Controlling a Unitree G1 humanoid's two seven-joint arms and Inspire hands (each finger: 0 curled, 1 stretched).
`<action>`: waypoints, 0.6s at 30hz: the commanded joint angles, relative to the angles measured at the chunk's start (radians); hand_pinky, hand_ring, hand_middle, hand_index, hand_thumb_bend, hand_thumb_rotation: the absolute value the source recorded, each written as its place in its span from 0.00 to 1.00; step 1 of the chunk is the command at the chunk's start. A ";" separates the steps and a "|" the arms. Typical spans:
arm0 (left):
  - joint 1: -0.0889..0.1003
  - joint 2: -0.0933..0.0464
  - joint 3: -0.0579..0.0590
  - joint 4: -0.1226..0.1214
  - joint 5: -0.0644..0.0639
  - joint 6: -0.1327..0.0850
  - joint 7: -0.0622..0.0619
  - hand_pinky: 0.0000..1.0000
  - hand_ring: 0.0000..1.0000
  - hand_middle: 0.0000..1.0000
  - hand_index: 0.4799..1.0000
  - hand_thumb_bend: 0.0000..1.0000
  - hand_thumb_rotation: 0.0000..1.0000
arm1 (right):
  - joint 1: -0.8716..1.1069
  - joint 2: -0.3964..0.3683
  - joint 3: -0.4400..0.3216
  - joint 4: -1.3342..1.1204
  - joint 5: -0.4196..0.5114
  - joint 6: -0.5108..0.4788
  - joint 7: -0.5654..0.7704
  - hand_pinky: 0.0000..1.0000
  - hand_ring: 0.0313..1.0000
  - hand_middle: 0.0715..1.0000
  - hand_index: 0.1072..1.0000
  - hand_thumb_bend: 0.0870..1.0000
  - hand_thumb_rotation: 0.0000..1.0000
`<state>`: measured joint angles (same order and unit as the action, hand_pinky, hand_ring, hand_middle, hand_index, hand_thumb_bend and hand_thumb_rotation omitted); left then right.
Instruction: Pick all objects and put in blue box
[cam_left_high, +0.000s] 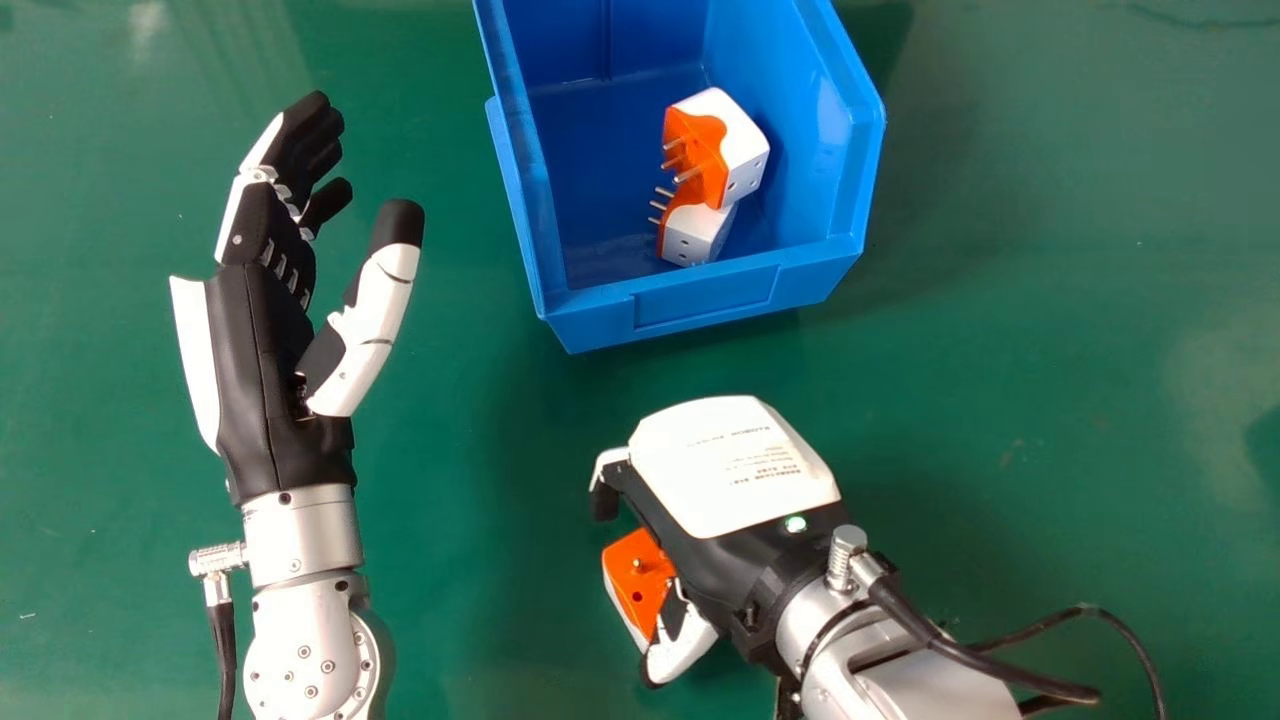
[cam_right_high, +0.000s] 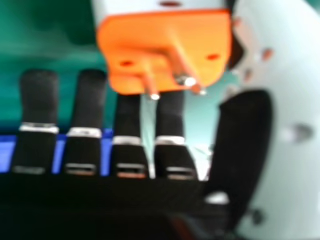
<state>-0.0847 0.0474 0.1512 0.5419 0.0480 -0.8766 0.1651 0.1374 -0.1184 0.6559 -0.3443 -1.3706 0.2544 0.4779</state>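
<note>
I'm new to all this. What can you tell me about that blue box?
The blue box is open-topped, looks like smooth, stiff plastic and stands upright on the green table. The near wall has a rectangular panel outlined on it; the far end runs past the head view's top edge. Inside, toward its right wall, two white and orange plug adapters lie close together, pins pointing left. Neither the left hand nor the right hand touches it.
</note>
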 joint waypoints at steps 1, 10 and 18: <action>0.000 -0.002 -0.003 -0.018 0.010 -0.006 0.000 0.82 0.85 0.84 0.63 0.64 0.48 | 0.008 0.012 0.017 0.006 0.014 -0.004 -0.024 0.26 0.41 0.56 0.52 0.56 0.01; -0.001 -0.002 -0.003 -0.022 0.013 -0.003 0.002 0.82 0.85 0.84 0.63 0.64 0.48 | -0.011 0.004 0.021 0.025 0.013 0.001 0.006 0.23 0.35 0.43 0.47 0.50 0.00; 0.001 -0.002 -0.003 -0.029 0.011 0.000 0.002 0.82 0.85 0.84 0.63 0.63 0.48 | -0.025 0.009 0.019 0.032 0.027 0.011 0.041 0.24 0.36 0.40 0.46 0.49 0.00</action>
<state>-0.0843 0.0471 0.1504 0.5370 0.0492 -0.8692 0.1661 0.1192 -0.1167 0.6722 -0.3161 -1.3483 0.2622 0.5056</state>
